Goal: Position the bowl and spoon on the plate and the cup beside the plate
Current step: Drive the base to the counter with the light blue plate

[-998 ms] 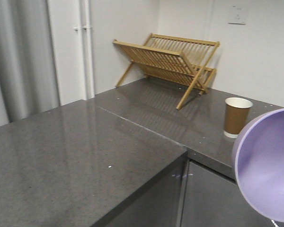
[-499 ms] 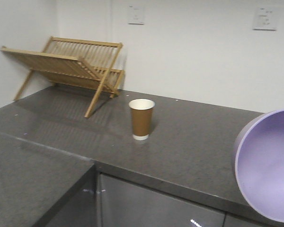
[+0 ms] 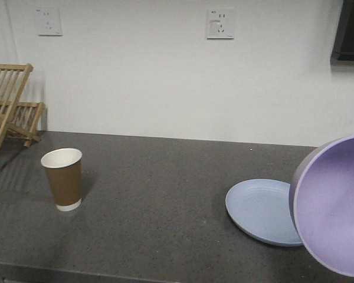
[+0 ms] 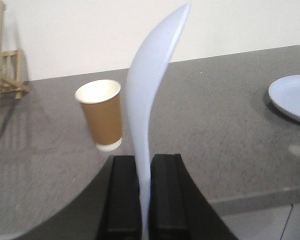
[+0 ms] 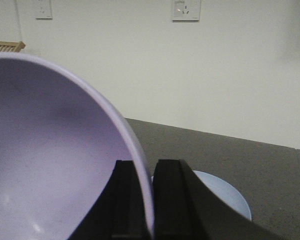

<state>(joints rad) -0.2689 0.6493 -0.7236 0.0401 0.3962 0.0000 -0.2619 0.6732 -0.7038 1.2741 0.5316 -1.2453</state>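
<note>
While the right claw (image 5: pixel 145 200) pinches the bowl (image 3: pixel 333 206) by its rim, the plate (image 3: pixel 256 209) lies ahead and below, nearer it than the left claw (image 4: pixel 145 192), which clamps the upright spoon (image 4: pixel 152 85).

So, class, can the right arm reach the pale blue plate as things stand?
Probably yes: the plate lies bare, close beside the purple bowl that arm holds, with nothing between them.
</note>
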